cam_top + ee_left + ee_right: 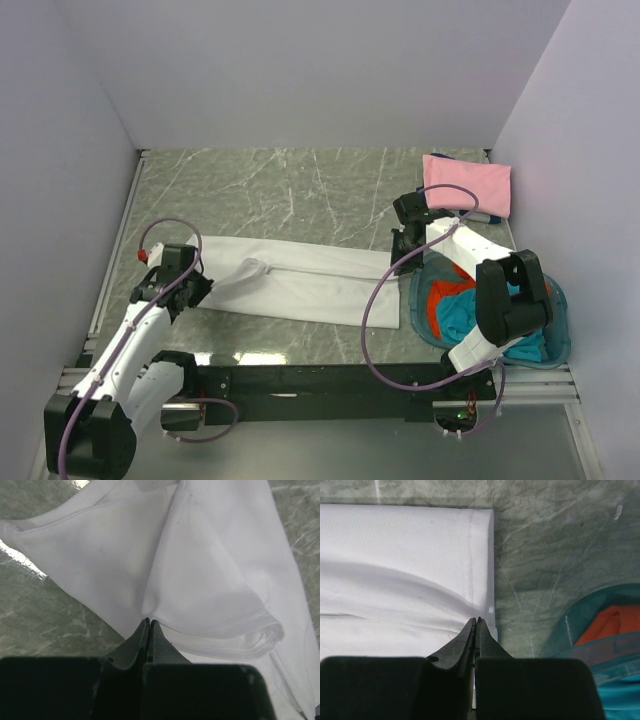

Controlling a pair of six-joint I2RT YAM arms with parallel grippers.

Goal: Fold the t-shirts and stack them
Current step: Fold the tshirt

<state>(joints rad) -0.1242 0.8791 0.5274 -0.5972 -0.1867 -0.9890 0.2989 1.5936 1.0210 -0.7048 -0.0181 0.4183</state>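
The white t-shirt (300, 280) lies on the table as a long strip folded lengthwise. My left gripper (198, 290) is at its left end, shut and pinching a peak of the white cloth (200, 570) at the tips (149, 621). My right gripper (402, 248) is at its right end, shut on the hemmed edge (395, 555) at the tips (476, 620). A folded pink t-shirt (467, 185) lies at the back right. The orange-red t-shirt (440, 297) and the teal t-shirt (465, 318) lie bunched in the basket.
The round translucent blue basket (560, 340) stands at the near right, under my right arm; its rim shows in the right wrist view (580, 615). Marbled green tabletop (280, 190) lies behind the white shirt. Walls close in the left, back and right sides.
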